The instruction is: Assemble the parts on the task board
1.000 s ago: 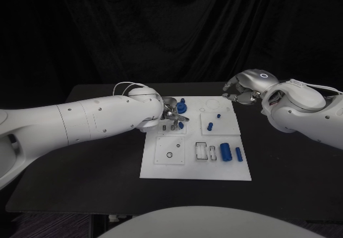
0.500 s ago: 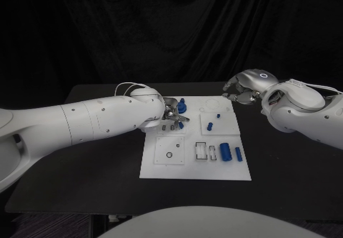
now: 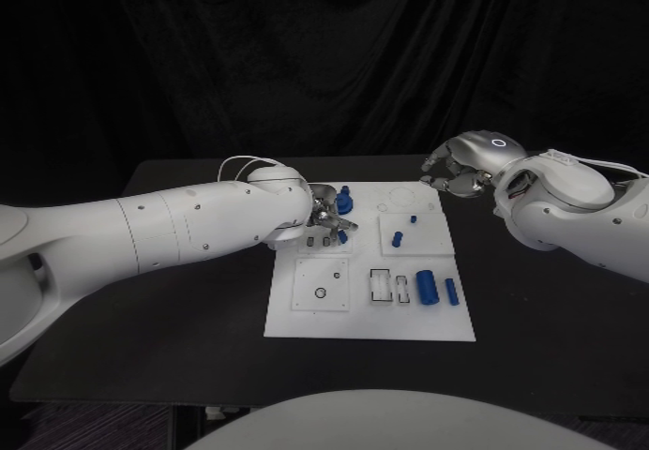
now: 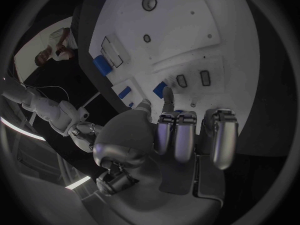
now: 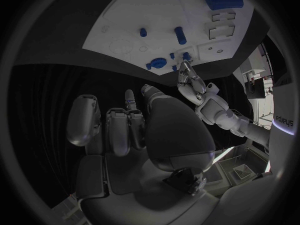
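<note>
Left hand (image 3: 324,221) sits at the board's (image 3: 352,323) far left corner, fingers pointed down beside a blue part (image 3: 343,199) standing there; from my seat I cannot tell whether it pinches a small blue piece or merely touches it. In the left wrist view the fingers (image 4: 176,135) lie close together, reaching toward the paired slots. Further right, blue cylinders (image 3: 428,287) lie with long axes running near-to-far, well apart from either hand. Right hand (image 3: 458,178) hangs off the board's far right corner over the desk (image 3: 176,309), fingers curled in, holding nothing I can see. I judge the left hand nearer the work.
</note>
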You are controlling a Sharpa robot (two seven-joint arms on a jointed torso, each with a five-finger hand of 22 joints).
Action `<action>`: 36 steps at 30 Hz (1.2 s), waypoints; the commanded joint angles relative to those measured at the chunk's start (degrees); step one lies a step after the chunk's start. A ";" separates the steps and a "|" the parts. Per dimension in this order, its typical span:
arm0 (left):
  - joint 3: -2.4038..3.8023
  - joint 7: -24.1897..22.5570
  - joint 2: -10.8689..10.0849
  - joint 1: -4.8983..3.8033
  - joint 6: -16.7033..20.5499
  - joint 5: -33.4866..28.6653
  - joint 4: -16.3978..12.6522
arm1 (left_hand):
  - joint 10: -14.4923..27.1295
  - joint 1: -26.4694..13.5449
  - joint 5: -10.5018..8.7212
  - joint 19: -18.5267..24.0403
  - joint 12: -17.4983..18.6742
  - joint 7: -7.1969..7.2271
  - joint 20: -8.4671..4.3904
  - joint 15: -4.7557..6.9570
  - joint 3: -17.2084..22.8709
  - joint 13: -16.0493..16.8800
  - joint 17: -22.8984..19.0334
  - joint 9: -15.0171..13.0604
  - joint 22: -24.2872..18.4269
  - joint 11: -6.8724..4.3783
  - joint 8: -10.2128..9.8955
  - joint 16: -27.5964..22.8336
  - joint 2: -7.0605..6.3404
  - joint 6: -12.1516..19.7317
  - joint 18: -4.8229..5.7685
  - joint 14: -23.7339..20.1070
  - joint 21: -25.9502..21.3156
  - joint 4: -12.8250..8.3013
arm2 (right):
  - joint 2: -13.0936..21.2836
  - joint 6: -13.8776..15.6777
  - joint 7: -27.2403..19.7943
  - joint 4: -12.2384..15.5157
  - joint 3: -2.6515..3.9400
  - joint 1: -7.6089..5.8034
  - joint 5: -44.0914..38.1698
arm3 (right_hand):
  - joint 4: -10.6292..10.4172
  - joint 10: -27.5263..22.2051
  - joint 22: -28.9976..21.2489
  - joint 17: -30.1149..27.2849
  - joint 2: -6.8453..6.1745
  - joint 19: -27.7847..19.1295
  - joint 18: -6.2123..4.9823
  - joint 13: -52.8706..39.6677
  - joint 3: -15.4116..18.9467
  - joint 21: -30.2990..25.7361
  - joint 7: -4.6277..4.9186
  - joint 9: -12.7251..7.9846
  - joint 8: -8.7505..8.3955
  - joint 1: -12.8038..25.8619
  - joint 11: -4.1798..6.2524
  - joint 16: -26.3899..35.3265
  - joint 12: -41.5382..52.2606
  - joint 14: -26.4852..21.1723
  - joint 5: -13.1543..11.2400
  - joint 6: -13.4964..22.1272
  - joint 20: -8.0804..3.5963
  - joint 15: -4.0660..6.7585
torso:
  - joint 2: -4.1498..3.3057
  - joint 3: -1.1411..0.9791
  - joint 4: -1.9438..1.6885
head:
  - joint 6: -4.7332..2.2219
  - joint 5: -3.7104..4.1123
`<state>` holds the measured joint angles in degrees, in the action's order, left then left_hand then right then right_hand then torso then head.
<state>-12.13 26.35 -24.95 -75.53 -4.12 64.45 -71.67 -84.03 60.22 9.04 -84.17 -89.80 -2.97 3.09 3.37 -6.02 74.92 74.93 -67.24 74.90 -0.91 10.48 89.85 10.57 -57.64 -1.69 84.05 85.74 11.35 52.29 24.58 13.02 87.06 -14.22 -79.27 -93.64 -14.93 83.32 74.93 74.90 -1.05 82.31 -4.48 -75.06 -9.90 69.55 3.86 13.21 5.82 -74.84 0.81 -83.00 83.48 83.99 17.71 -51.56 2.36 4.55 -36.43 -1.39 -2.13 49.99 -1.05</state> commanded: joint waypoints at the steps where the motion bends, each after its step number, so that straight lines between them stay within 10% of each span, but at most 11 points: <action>1: 0.06 -0.57 0.33 0.15 0.02 -0.13 0.14 | -5.97 0.45 0.30 -2.79 -0.20 0.02 -0.14 0.15 0.09 15.08 15.07 0.10 13.29 0.00 -0.31 0.15 -0.02 -0.03 0.42 5.95 -0.22 -0.55 | -0.02 0.07 1.13 -0.05 0.04 0.17 -0.18 | 0.11 -0.45 9.67 9.85 0.11 -0.12 0.37 -9.19 -0.39 -0.26 0.20 -0.09 -0.30 -0.72 0.08 -0.14 -0.39 3.79 0.45 -0.38 -0.03 -0.44 | 0.01 -0.01 0.02 | 0.01 -0.06; 36: 0.06 -0.08 1.34 1.04 -2.20 -0.13 1.46 | -5.97 2.51 5.21 -2.53 -0.20 0.02 -0.12 0.13 2.92 15.08 15.07 0.57 13.24 -0.01 -1.56 0.15 -0.62 0.36 0.32 5.95 -0.69 -3.55 | -0.29 -0.01 1.36 -0.37 0.04 0.38 -0.18 | 0.48 -0.56 9.61 9.78 0.06 -0.18 0.33 -9.06 -0.92 -0.45 0.23 -0.19 -0.39 -1.14 0.06 -0.04 -0.54 3.77 1.29 -0.51 -0.03 -0.45 | -0.02 -0.02 0.03 | 0.01 0.18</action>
<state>-12.14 26.48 -23.77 -74.61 -5.56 64.45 -70.21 -84.03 62.28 14.08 -84.16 -89.80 -2.97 3.09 3.37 -3.28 74.92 74.91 -66.76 74.93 -0.91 9.13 89.85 9.97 -57.64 -1.70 84.05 85.31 7.97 52.02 24.53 13.33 86.72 -14.22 -79.04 -93.63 -14.46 83.16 74.91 74.90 -1.12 82.31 -4.48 -75.06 -10.36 69.32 4.06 13.10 5.82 -75.32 0.97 -83.00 83.26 83.99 18.82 -51.76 2.36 4.55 -36.47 -1.43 -2.09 49.99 -0.88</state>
